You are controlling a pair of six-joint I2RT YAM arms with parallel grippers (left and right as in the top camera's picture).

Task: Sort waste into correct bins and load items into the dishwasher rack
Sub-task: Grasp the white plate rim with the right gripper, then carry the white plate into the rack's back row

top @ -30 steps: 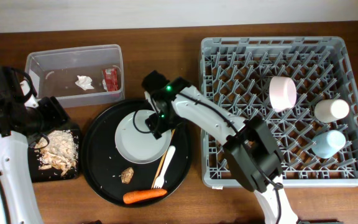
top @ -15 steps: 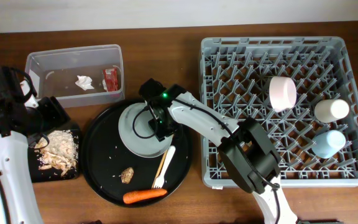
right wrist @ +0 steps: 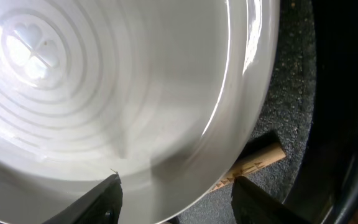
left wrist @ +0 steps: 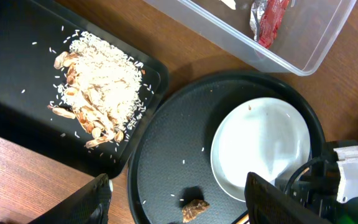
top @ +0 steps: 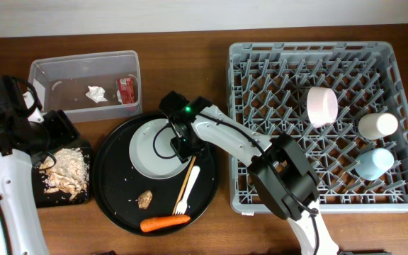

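Note:
The white plate (top: 154,150) lies on the round black tray (top: 119,185). My right gripper (top: 183,144) hangs over the plate's right rim, jaws open, with the plate (right wrist: 123,81) filling its view and the chopstick tip (right wrist: 253,163) just beyond the rim. The wooden chopstick (top: 188,177), white fork (top: 188,190), brown lump (top: 145,200) and carrot (top: 164,223) lie on the same tray. My left gripper (left wrist: 178,190) is open and empty above the left side. Food scraps (top: 67,172) lie in the black rectangular tray (top: 44,197).
The clear tub (top: 48,71) at back left holds a tissue (top: 95,93) and a red wrapper (top: 125,88). The grey rack (top: 261,57) on the right holds a pink bowl (top: 322,106), a white cup (top: 377,125) and a blue cup (top: 374,163).
My right gripper came down a little onto the plate's right rim. The plate shifted up and left, looked tipped half a second ago, and now lies flatter.

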